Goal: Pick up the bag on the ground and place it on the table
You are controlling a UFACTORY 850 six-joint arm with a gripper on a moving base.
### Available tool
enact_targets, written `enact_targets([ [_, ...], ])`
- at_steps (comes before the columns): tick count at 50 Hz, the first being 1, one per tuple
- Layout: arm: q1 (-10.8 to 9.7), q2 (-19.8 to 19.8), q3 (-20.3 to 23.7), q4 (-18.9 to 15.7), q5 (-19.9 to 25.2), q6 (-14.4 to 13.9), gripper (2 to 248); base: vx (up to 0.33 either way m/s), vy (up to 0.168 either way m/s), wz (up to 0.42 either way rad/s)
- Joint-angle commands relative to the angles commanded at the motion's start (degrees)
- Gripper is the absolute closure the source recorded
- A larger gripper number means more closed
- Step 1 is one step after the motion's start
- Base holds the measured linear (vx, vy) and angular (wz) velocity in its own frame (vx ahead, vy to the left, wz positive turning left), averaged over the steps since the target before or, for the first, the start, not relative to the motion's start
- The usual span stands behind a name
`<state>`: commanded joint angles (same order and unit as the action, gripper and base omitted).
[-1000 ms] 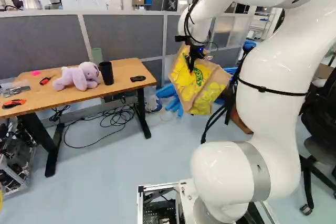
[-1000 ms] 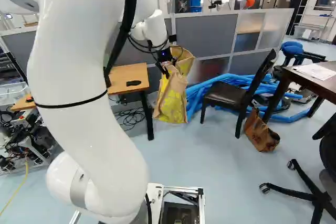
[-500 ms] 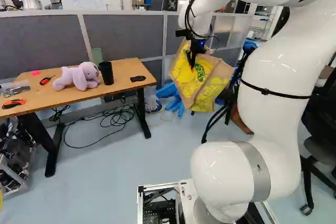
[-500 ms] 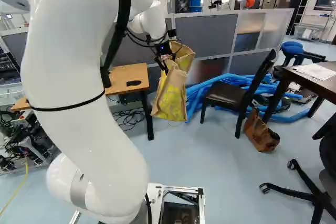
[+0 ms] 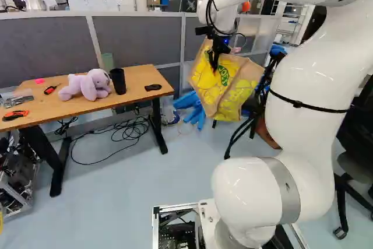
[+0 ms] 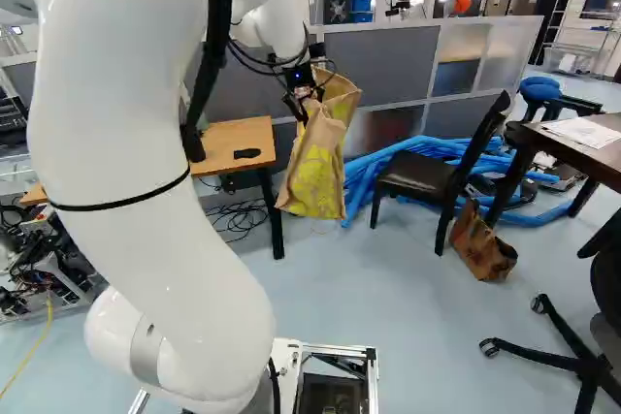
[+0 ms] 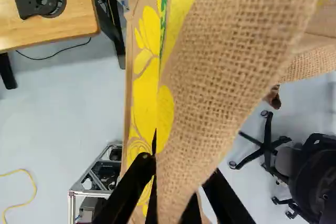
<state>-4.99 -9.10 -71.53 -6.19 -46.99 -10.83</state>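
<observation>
One gripper [image 7: 178, 170] holds the bag [image 5: 230, 88] pinched in mid-air, right of the wooden table [image 5: 139, 80]. Swing left only with its bottom above the right edge; lower gently, clear of the black cup [image 5: 118, 81].

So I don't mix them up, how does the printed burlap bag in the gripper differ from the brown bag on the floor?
The burlap bag hangs from the gripper, while the brown bag sits on the floor beside the black chair. The burlap bag bears yellow and green print; the brown bag shows neither colour. Both have brown material.
</observation>
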Motion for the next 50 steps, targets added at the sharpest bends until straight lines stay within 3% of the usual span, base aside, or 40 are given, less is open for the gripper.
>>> enact_targets([
  [50, 0.3, 2.1, -6.3, 0.0, -10.7, 0.0, 227, 0.0, 0.0, 0.0],
])
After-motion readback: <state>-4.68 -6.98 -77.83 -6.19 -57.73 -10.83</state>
